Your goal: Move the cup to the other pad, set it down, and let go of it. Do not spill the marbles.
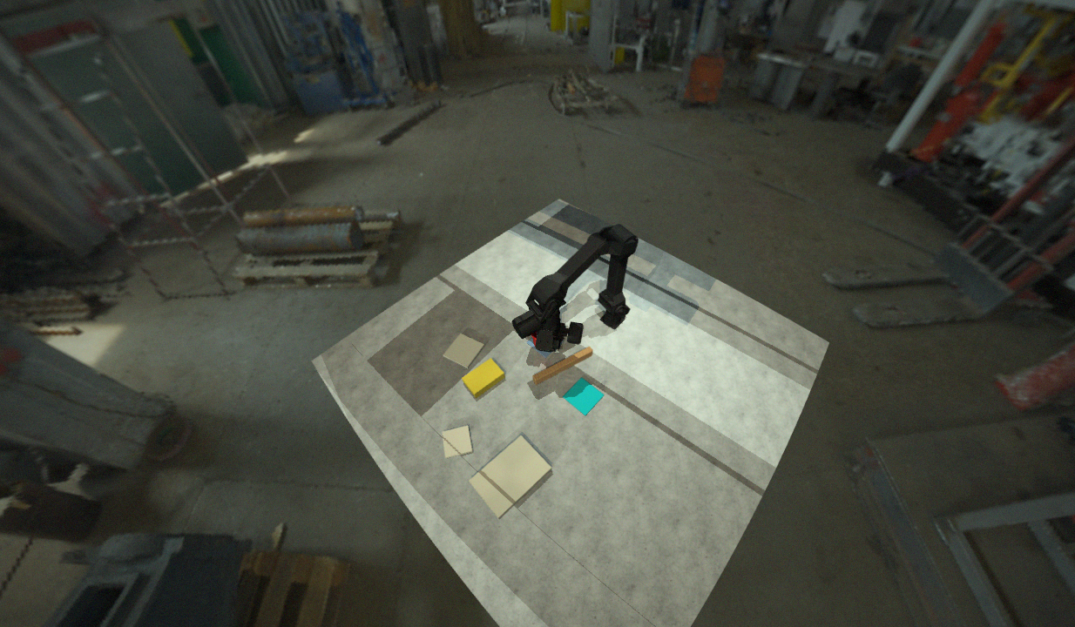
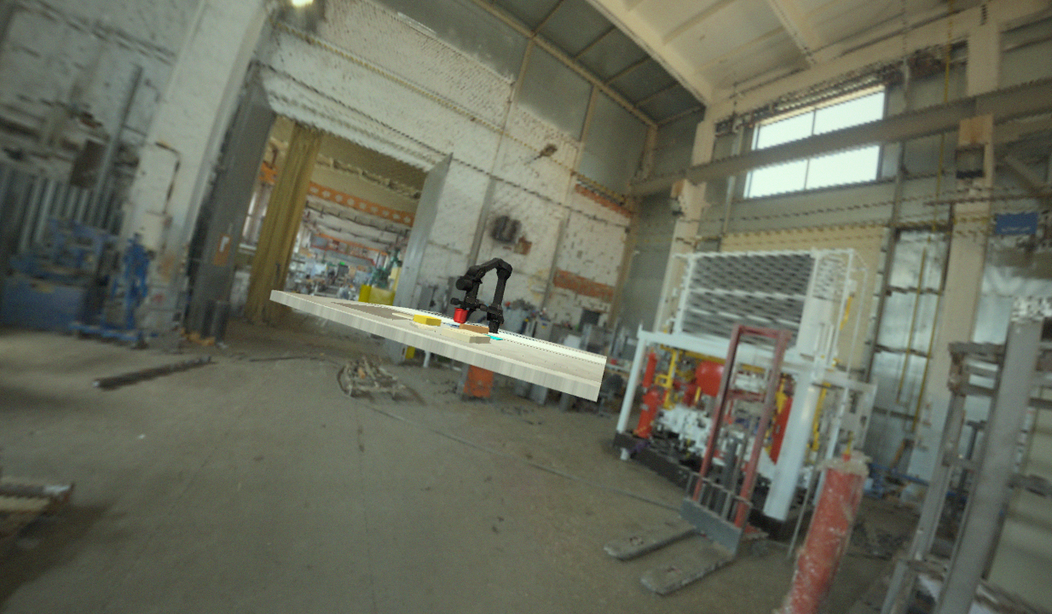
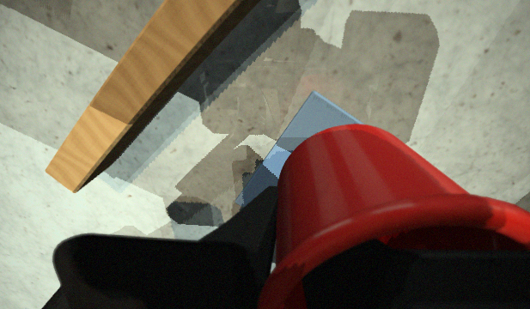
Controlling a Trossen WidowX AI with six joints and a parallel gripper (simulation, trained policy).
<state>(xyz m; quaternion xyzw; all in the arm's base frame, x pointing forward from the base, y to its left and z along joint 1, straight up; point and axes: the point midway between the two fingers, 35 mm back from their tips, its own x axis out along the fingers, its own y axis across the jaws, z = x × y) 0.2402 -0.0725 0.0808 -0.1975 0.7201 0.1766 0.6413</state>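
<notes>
Pretty bright glare on the tabletop point(image 1: 681, 374) point(image 2: 545, 358) point(image 3: 28, 206), hard shadows around the wooden bar point(image 1: 562, 365) point(image 2: 473, 328) point(image 3: 161, 56), and the top view's edges look smeary.

Black six-joint arm point(image 1: 578, 268) bent over pale stone-look table point(image 1: 650, 460), its gripper end low near a sliver of red and a bit of blue, both mostly hidden under it; orange-brown wooden bar point(image 1: 563, 365) just beside, lying slantwise; teal square pad point(image 1: 583, 395) near the bar, on the side away from the arm; yellow block point(image 1: 483, 377) between beige square tile point(image 1: 463, 350) and the wooden bar; smaller cream tile point(image 1: 456, 441) near large cream slab point(image 1: 517, 466), both well apart from the arm; dark floor around the table
</notes>
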